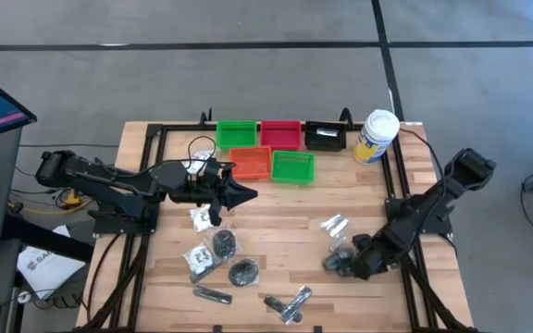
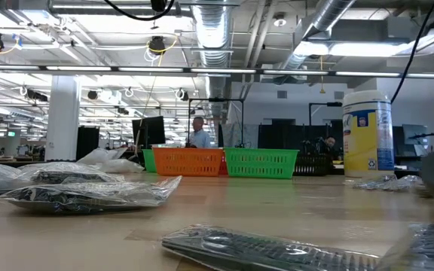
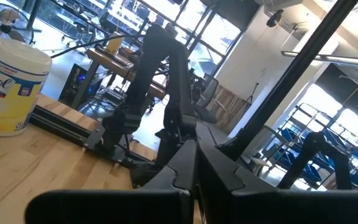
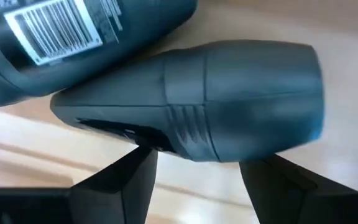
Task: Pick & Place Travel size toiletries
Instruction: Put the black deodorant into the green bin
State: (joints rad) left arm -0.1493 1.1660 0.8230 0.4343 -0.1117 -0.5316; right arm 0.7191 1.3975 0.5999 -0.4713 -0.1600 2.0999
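Right gripper (image 1: 340,263) down on a dark grey toiletry bottle (image 4: 229,102) near the bench's front right corner; left gripper (image 1: 245,192) pinched shut with nothing in it, hanging over the middle of the bench.

From above, the arm hides most of the bottle, and whether the fingers (image 4: 129,180) press it cannot be told: the wrist view shows them spread wide, one at each side of its smooth, oval, ridged grey body, beside a second dark bottle (image 4: 61,43) bearing a barcode. The other toiletries lie toward the front edge: clear packets (image 1: 200,218), black round pieces in plastic (image 1: 242,271), silvery sachets (image 1: 333,224). The low view blurs the nearest ones. The coloured trays (image 1: 268,148) and white canister (image 1: 376,136) stand along the back edge.
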